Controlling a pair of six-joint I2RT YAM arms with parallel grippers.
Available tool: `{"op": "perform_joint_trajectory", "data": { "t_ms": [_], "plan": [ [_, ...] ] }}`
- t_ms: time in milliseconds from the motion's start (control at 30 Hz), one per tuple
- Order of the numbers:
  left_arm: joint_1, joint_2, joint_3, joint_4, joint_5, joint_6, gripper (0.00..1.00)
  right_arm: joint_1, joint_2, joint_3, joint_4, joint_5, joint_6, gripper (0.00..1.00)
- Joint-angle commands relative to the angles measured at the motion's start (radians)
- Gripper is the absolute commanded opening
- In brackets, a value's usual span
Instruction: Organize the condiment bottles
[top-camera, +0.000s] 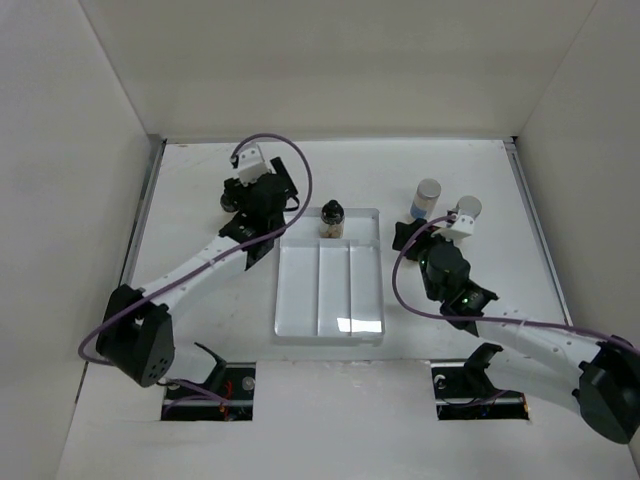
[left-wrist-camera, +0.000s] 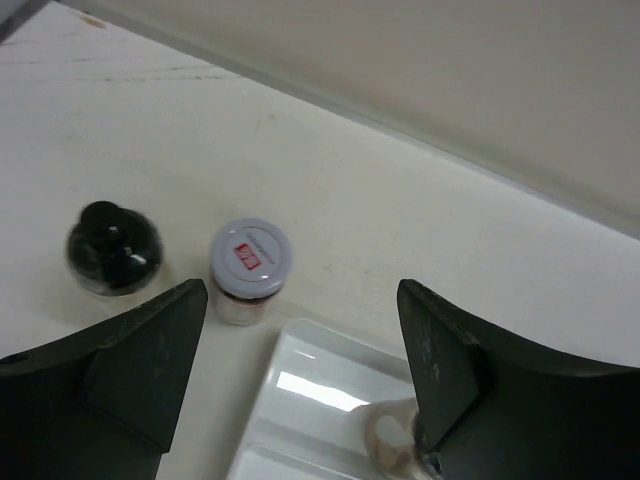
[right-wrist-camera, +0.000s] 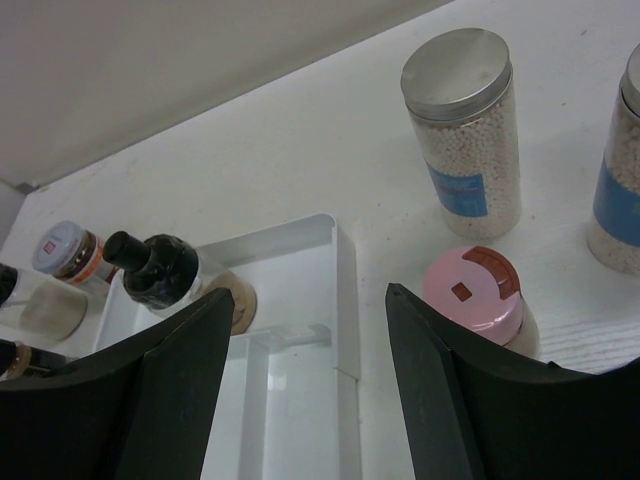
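White table (top-camera: 200, 190), boxed in by pale walls (top-camera: 350, 70), lay under my two arms, with the condiment bottles only partly sorted. A white four-compartment plastic tray (top-camera: 330, 295) sat at the centre, between the arms. My left gripper (left-wrist-camera: 302, 298) hung over the tray's far left corner, its fingers spread wide and holding nothing. My right gripper (right-wrist-camera: 310, 298) hovered at the tray's far right side, fingers likewise parted and empty. Right of the tray stood a tall clear jar with a grey metal lid (right-wrist-camera: 462, 130), blue-labelled and filled with pale grains. Near it was a second grey-lidded jar (right-wrist-camera: 622, 170), cut off by the frame edge. A squat pink-lidded jar (right-wrist-camera: 475, 290) stood just beside the right-hand finger in my right wrist view, outside the gap. One dark bottle with a black cap (top-camera: 332, 220) stood upright inside the tray at its far end. Left of the tray, on the table, a black round-capped bottle (left-wrist-camera: 113, 250) and a small jar with a white lid and red label (left-wrist-camera: 250, 262) stood side by side, just apart.
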Motion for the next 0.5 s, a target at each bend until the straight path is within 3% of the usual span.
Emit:
{"op": "perform_joint_trajectory", "data": {
  "t_ms": [0, 233, 467],
  "plan": [
    [0.041, -0.098, -0.081, -0.079, -0.005, -0.033, 0.73, 0.001, 0.007, 0.016, 0.041, -0.011, 0.001, 0.69],
    [0.181, -0.178, -0.167, -0.127, -0.005, -0.050, 0.69, 0.003, 0.023, 0.025, 0.041, -0.029, 0.001, 0.69],
    [0.239, -0.085, -0.119, -0.125, 0.021, -0.041, 0.69, 0.007, 0.026, 0.029, 0.041, -0.037, -0.002, 0.70]
  ]
}}
